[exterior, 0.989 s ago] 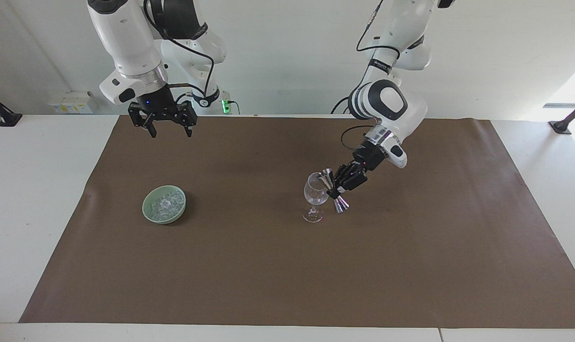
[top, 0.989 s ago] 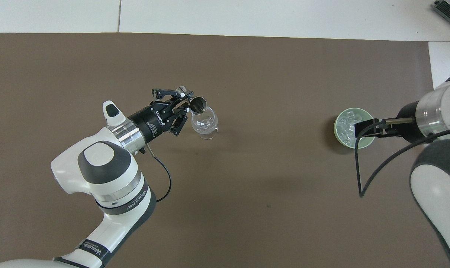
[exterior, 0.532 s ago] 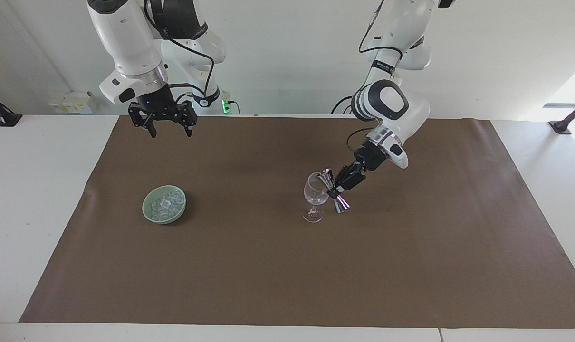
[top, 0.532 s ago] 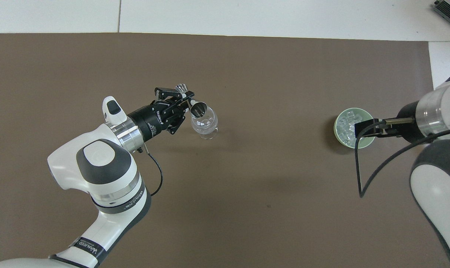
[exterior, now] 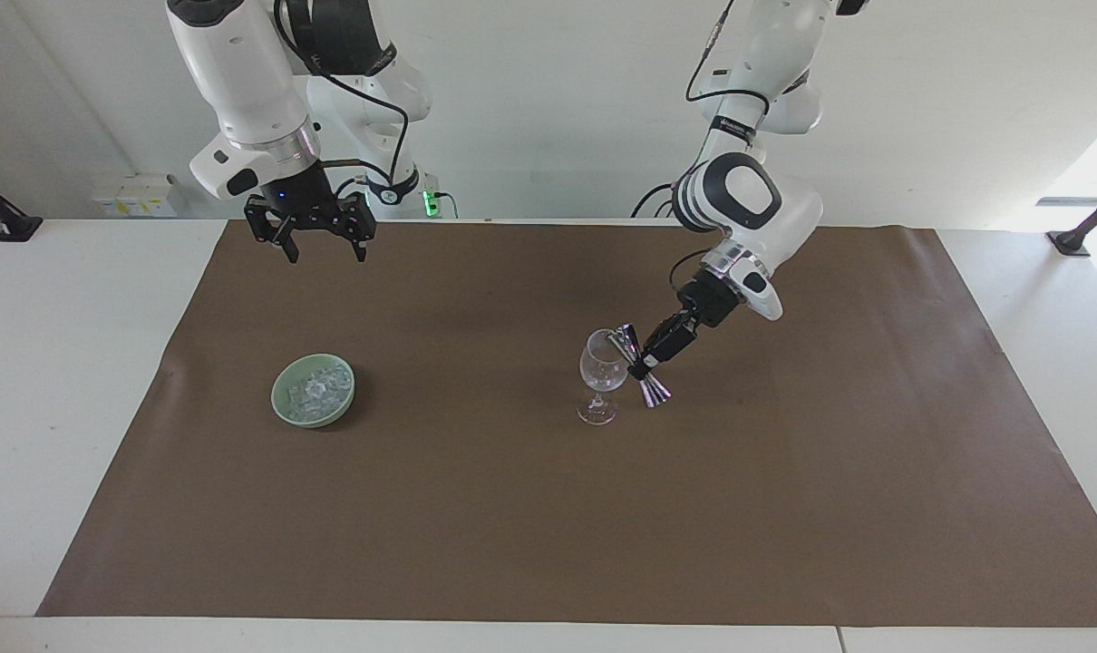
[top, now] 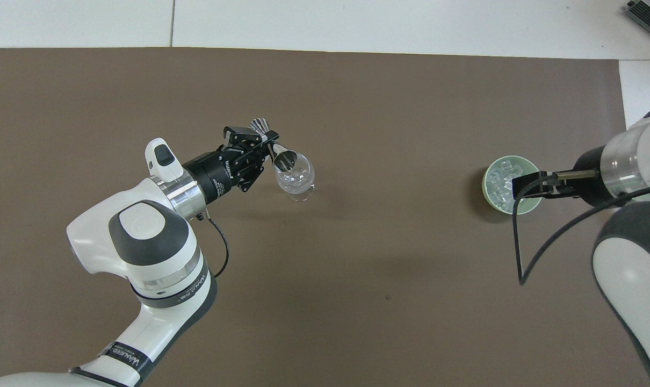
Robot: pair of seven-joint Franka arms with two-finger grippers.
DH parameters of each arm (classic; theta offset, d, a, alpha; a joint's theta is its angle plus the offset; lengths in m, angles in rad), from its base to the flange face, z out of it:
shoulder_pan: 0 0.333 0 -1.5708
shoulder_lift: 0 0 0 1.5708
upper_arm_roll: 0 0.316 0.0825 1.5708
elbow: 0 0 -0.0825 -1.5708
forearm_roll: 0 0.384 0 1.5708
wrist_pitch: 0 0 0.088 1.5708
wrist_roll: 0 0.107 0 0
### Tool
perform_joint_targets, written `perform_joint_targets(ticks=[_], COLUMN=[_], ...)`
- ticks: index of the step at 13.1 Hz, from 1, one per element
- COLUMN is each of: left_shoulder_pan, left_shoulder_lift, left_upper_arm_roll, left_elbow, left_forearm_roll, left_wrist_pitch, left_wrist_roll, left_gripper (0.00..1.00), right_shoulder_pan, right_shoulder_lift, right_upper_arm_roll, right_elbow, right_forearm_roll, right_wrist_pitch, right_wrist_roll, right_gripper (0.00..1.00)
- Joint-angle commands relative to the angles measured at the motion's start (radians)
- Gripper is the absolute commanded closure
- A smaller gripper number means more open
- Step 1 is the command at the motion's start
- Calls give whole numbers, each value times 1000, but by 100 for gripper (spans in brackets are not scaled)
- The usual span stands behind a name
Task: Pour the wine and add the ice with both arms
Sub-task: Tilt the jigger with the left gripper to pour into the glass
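Note:
A clear wine glass (exterior: 600,370) stands on the brown mat, also seen from overhead (top: 297,181). My left gripper (exterior: 646,363) is shut on the waist of a metal jigger (exterior: 654,392). It holds the jigger tilted, its upper cup's mouth (top: 285,159) at the glass's rim. The left gripper shows from overhead too (top: 265,145). Clear ice cubes (exterior: 316,388) fill a pale green bowl (exterior: 282,404) toward the right arm's end. My right gripper (exterior: 325,256) is open and empty, held high; from overhead it (top: 525,186) covers part of the bowl (top: 486,188) and ice (top: 499,178).
A brown mat (exterior: 512,526) covers most of the white table (exterior: 68,381). Power sockets and a green light sit by the wall at the right arm's base.
My left wrist has turned a little, tipping the jigger further toward the glass. The right arm has barely moved.

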Motion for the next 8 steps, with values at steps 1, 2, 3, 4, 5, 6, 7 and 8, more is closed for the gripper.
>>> perform_joint_targets(ticks=[1,2,3,4,5,6,7,8], left_shoulder_pan=[-13,-13,-14,-16,-17,-29,-31,-43], left_shoulder_lift=[3,3,3,8,20,26,26,28], left_upper_arm_roll=[2,2,2,2,1,1,1,2], left_elbow=[20,22,28,46,59,60,63,63], left_forearm_roll=[5,0,-6,-11,-17,-27,-31,-31], left_wrist_pitch=[46,48,61,81,100,117,124,126], left_wrist_roll=[12,13,13,10,10,10,12,12], left_gripper=[100,100,100,100,100,100,100,100], right_shoulder_pan=[-13,-13,-14,-13,-13,-13,-13,-13], right_shoulder_lift=[-21,-21,-21,-21,-21,-21,-21,-21], right_upper_arm_roll=[6,6,6,6,6,6,6,6], right_elbow=[-21,-21,-21,-21,-21,-21,-21,-21], right_forearm_roll=[9,9,9,9,9,9,9,9], right_wrist_pitch=[-2,-2,-2,-2,-2,-2,-2,-2], right_wrist_roll=[-24,-24,-24,-24,-24,-24,-24,-24], right_gripper=[0,0,0,0,0,0,0,0])
